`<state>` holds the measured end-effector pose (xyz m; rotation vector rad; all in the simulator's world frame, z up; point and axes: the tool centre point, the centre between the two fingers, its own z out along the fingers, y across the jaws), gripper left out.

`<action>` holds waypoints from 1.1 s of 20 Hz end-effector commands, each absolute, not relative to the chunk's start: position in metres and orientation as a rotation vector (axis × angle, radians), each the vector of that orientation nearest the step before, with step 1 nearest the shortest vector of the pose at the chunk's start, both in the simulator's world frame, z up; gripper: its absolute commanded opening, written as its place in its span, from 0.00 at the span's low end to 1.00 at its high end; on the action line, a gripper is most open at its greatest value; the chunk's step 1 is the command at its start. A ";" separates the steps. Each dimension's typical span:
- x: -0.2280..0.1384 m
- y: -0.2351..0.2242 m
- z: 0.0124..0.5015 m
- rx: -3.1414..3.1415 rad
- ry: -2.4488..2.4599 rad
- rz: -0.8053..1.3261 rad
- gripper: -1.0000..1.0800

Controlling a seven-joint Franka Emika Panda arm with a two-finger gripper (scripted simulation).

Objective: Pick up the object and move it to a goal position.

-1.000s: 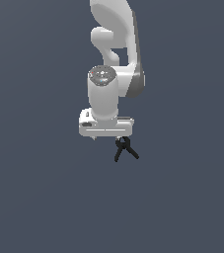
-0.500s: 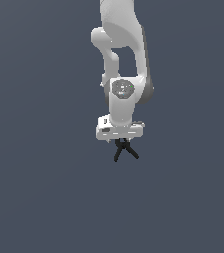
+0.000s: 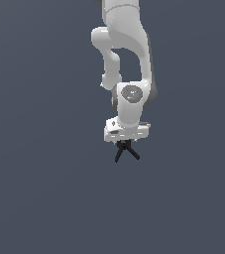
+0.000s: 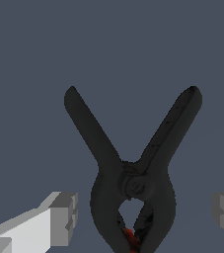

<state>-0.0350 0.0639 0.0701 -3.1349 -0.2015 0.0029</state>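
- Wrist view shows you the black spring clamp (image 4: 133, 183) centred between the gripper (image 4: 145, 210) fingers, handles splayed away
- Fingers spread wide, not touching it

object's (image 4: 133, 183) tip cut off, tool's (image 4: 145, 212) fingers (image 4: 64, 217) partly cropped

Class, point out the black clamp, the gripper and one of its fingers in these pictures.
black clamp (image 4: 133, 184): wrist view, on its pivot.
gripper (image 3: 126, 141): exterior view, underside of the white hand above the clamp.
fingers (image 4: 63, 218): wrist view, grey tip of one finger.
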 end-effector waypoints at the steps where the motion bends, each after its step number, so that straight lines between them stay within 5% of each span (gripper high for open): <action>1: -0.035 0.064 0.070 -3.135 -0.201 0.002 0.96; 18: -0.036 0.064 0.019 -3.135 -0.202 0.001 0.96; 19: -0.036 0.064 0.019 -3.135 -0.202 0.001 0.00; 22: -0.036 0.064 0.019 -3.135 -0.202 0.001 0.00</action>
